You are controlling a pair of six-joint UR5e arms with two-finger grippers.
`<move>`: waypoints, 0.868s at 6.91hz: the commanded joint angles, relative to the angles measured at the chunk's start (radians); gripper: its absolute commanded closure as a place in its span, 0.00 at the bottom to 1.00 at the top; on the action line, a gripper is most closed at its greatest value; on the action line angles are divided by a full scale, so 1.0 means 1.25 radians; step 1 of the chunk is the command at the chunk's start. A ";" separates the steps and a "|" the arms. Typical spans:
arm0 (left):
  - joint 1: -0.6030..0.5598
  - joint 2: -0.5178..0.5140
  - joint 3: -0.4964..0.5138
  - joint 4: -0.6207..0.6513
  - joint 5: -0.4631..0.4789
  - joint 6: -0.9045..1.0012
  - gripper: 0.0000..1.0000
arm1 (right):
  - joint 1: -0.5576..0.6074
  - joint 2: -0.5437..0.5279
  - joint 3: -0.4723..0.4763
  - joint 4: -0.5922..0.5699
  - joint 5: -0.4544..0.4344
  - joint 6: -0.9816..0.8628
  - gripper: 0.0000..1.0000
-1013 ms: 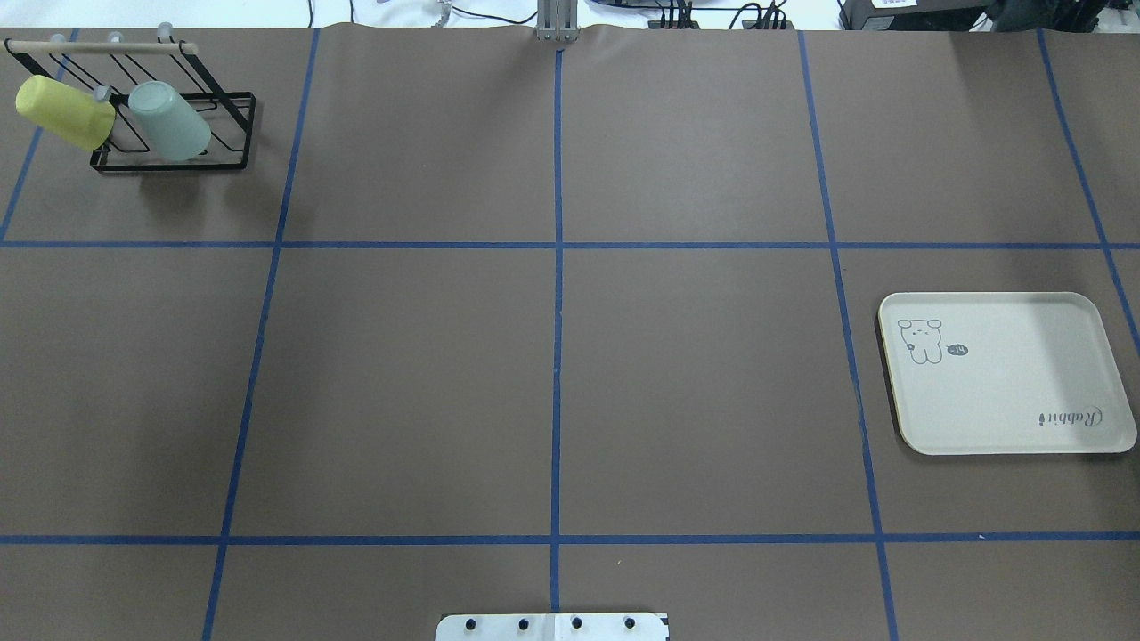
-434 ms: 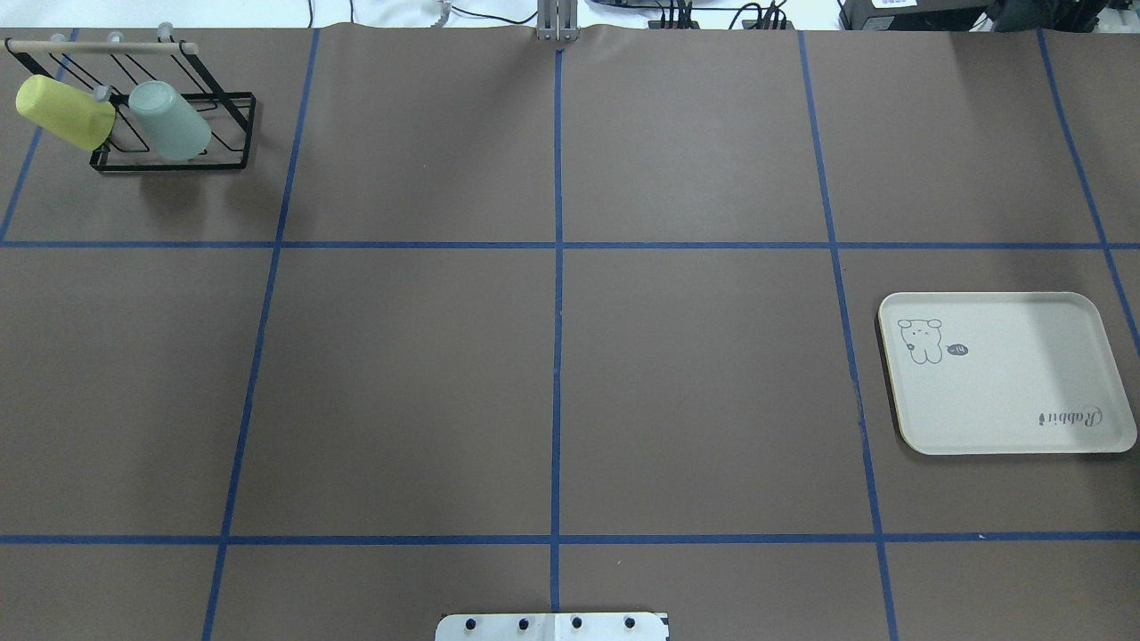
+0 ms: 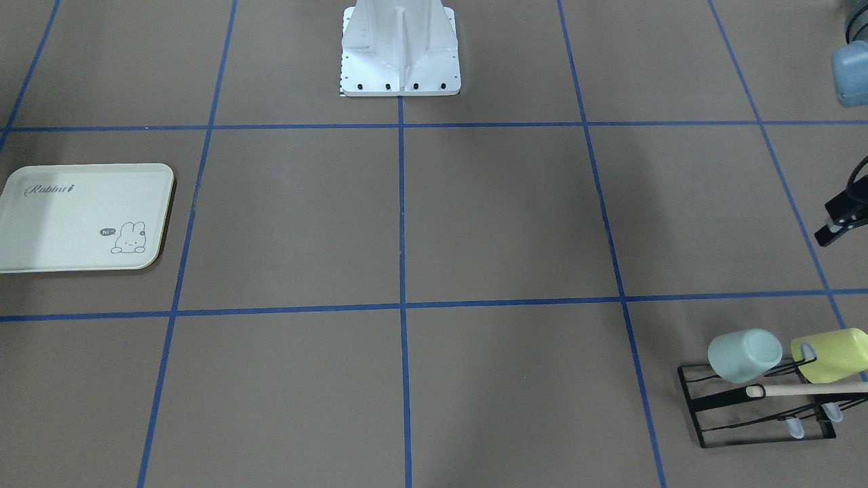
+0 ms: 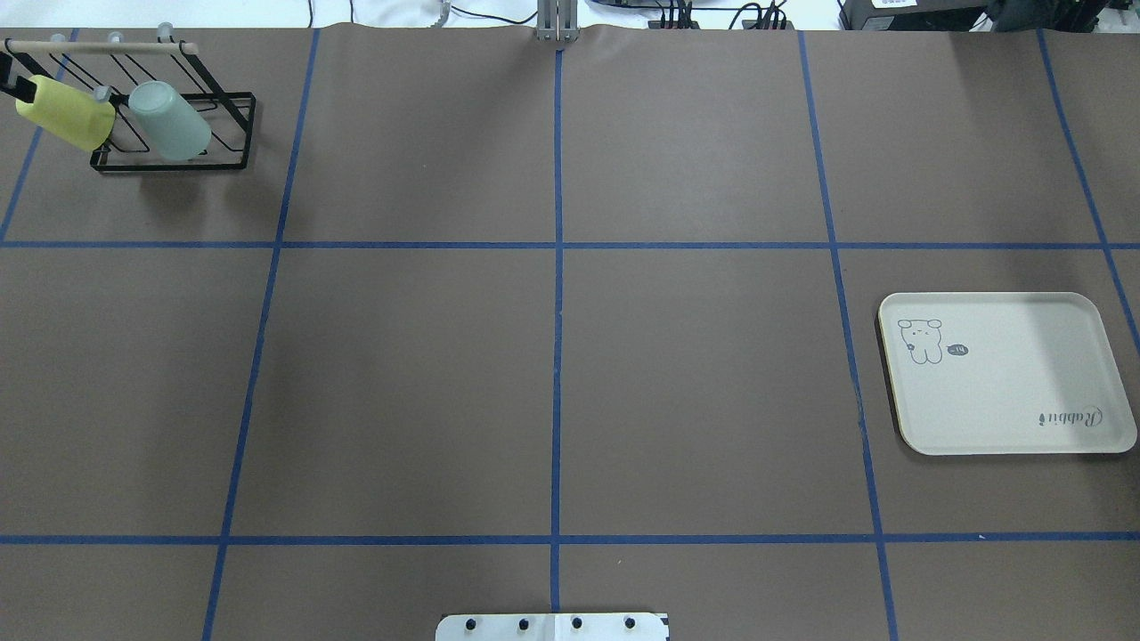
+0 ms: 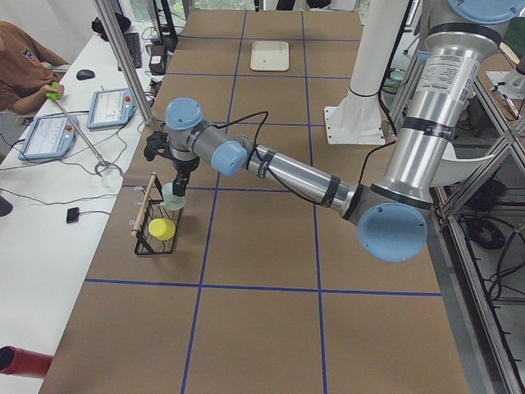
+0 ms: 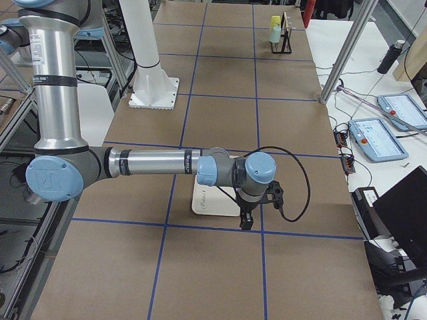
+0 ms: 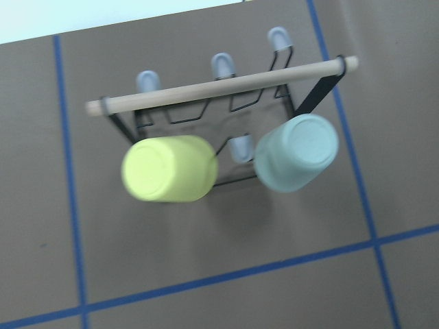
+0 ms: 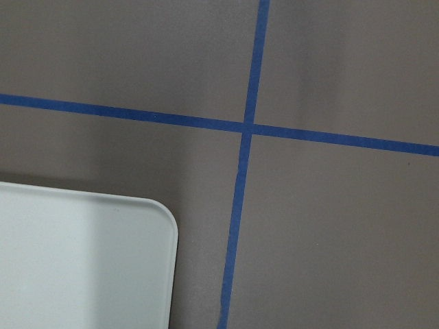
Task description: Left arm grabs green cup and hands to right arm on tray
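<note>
While on its rack [image 7: 212, 86], green cup [image 7: 296, 152] (tilted) below left pincer [image 5: 177, 187], untouched

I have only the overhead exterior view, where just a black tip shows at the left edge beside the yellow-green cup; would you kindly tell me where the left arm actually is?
Observer: In the exterior left view, the left end effector hangs above the rack, roughly over the green cup.
Operator: Thank you. And the right arm, which my view does not show at all?
Observer: The exterior right view shows the right end effector hanging just beside the tray, near one of its corners.
</note>
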 commanded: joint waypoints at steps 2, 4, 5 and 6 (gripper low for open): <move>0.126 -0.026 0.043 -0.161 0.301 -0.254 0.00 | 0.000 0.005 0.000 0.000 -0.001 0.001 0.00; 0.186 -0.028 0.053 -0.177 0.373 -0.349 0.00 | 0.000 0.005 -0.003 0.001 -0.004 -0.002 0.00; 0.188 -0.028 0.063 -0.192 0.379 -0.360 0.00 | 0.000 0.005 -0.007 0.009 -0.004 -0.001 0.00; 0.206 -0.030 0.070 -0.195 0.434 -0.361 0.00 | 0.000 0.005 -0.010 0.017 -0.005 0.000 0.00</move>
